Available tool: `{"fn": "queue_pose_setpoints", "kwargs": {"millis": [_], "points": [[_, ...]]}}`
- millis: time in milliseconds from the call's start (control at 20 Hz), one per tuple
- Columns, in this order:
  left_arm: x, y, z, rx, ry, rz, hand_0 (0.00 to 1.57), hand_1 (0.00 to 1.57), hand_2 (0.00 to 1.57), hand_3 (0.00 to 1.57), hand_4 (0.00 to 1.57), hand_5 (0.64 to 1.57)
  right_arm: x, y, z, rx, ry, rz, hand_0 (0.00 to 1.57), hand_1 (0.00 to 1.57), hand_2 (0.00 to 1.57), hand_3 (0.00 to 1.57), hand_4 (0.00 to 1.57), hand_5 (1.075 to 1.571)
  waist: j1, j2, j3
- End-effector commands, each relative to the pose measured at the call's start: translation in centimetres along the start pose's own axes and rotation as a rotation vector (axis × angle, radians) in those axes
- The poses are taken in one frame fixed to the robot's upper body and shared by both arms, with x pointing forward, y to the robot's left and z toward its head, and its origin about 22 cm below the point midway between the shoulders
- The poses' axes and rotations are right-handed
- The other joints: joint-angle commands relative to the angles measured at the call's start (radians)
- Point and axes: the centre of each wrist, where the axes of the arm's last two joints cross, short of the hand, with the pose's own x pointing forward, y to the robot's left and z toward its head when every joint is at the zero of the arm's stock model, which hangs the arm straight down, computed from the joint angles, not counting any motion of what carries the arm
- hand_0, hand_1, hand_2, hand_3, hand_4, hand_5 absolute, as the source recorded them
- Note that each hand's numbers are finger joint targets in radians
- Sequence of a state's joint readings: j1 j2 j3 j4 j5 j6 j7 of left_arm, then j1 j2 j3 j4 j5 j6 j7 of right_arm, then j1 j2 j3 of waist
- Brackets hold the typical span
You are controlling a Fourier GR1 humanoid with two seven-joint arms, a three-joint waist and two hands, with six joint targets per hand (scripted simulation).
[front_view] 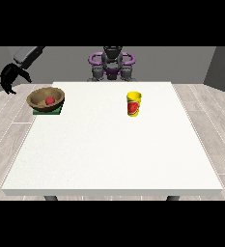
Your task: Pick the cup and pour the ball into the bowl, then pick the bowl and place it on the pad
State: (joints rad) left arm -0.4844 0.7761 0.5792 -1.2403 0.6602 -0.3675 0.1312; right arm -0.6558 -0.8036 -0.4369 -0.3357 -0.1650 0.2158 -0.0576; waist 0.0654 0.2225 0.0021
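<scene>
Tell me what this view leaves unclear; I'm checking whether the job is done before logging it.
- Pad, front view: the bowl holding the ball covers most of it; only green edges show.
- Cup interior: its wall hides the inside.
- Hand at the view's left: large enough to read its fingers.
- The other hand: not visible.

Bright, even light falls on the white table (109, 144), with only faint, soft shadows.
</scene>
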Motion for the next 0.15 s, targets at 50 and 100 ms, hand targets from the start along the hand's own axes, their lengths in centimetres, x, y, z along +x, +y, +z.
{"fn": "queue_pose_setpoints", "kwargs": {"millis": [50, 100], "points": [[-5.7, -2.2, 1.4, 0.007, 0.222, 0.023, 0.00, 0.00, 0.00, 0.00, 0.98, 1.570, 3.1, 2.0, -0.8, 0.117, -0.041, 0.026, 0.00, 0.00, 0.00, 0.00, 0.66, 1.233, -0.045, -0.237, -0.0046], [-5.4, -1.9, 1.0, 0.024, 0.254, 0.004, 0.00, 0.00, 0.00, 0.00, 0.98, 1.570, 3.1, 5.6, -1.5, 0.171, -0.078, 0.002, 0.00, 0.00, 0.00, 0.00, 0.70, 1.219, -0.059, -0.271, -0.0051]]}}
